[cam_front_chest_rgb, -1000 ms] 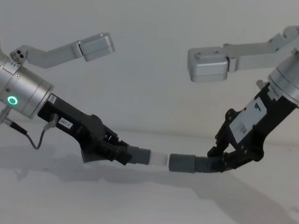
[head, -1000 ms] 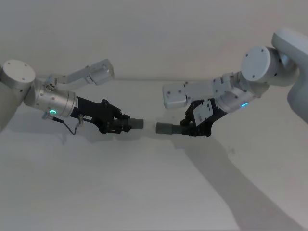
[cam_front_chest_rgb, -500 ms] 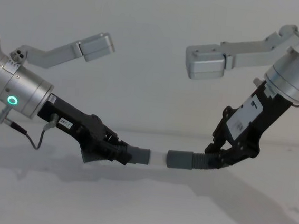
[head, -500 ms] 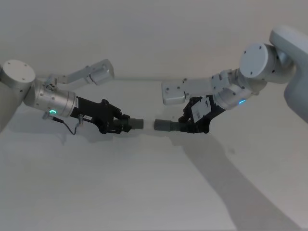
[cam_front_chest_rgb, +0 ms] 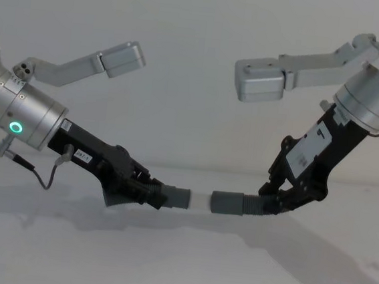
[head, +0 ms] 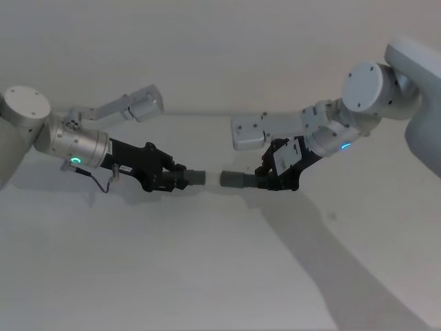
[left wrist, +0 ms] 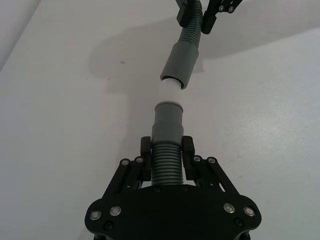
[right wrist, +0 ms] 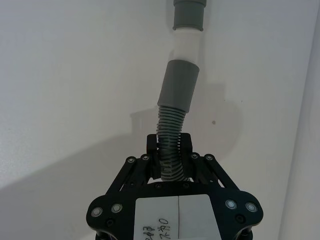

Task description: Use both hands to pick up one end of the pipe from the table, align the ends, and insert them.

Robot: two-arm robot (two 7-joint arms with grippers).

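We see even, soft, fairly dim light across the pale table (head: 207, 276), with no glare on it. In the head view a broad grey shadow runs diagonally from under the right gripper (head: 265, 181) toward the lower right corner, and a fainter one lies beneath the left gripper (head: 180, 181), so the light seems to fall from above and behind. In the chest view the shadows spread low and soft along the surface. The wrist views are brighter, nearly white; the near housings read sharp, and a soft-edged shadow lies on the table. A green ring glows on the left wrist and a blue one on the right.
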